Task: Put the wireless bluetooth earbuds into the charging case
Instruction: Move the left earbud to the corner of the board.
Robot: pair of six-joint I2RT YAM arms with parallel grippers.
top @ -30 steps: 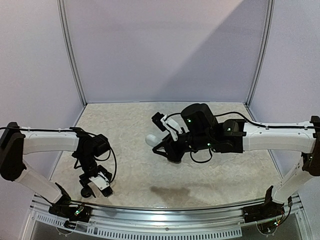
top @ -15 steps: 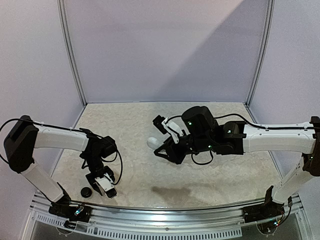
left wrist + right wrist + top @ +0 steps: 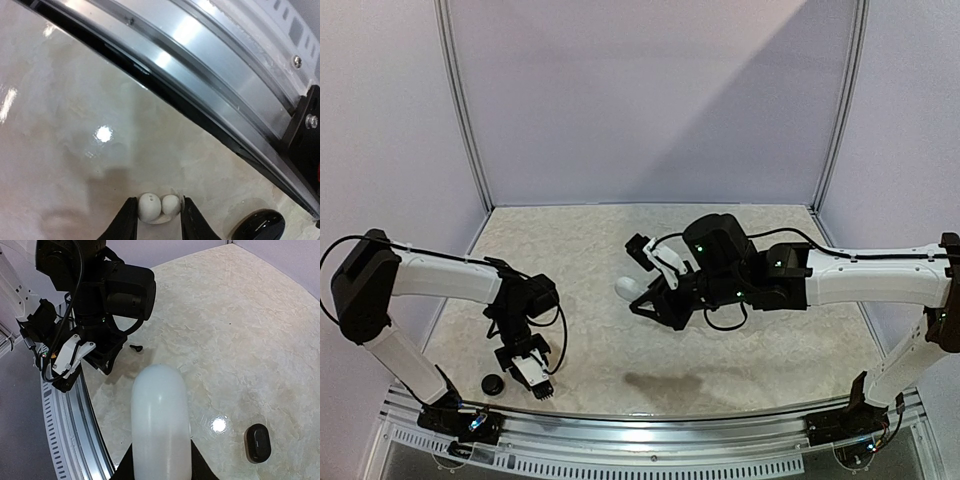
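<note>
My left gripper (image 3: 532, 376) (image 3: 159, 218) is low near the table's front edge, shut on a white earbud (image 3: 150, 207) that shows as two small white lobes between the fingertips. My right gripper (image 3: 642, 298) (image 3: 161, 467) is shut on a white oblong charging case (image 3: 160, 415) and holds it above the middle of the table (image 3: 625, 287). A tiny black earbud (image 3: 135, 347) lies on the table beside the left arm. I cannot tell whether the white case is open.
A glossy black round piece (image 3: 492, 384) (image 3: 257, 225) lies just left of the left gripper. A small black case (image 3: 257, 442) (image 3: 638, 244) lies by the right gripper. The metal front rail (image 3: 220, 85) runs close to the left gripper.
The left gripper has shifted right and toward the front edge, away from the black round piece. The right gripper with the white case has barely moved.
</note>
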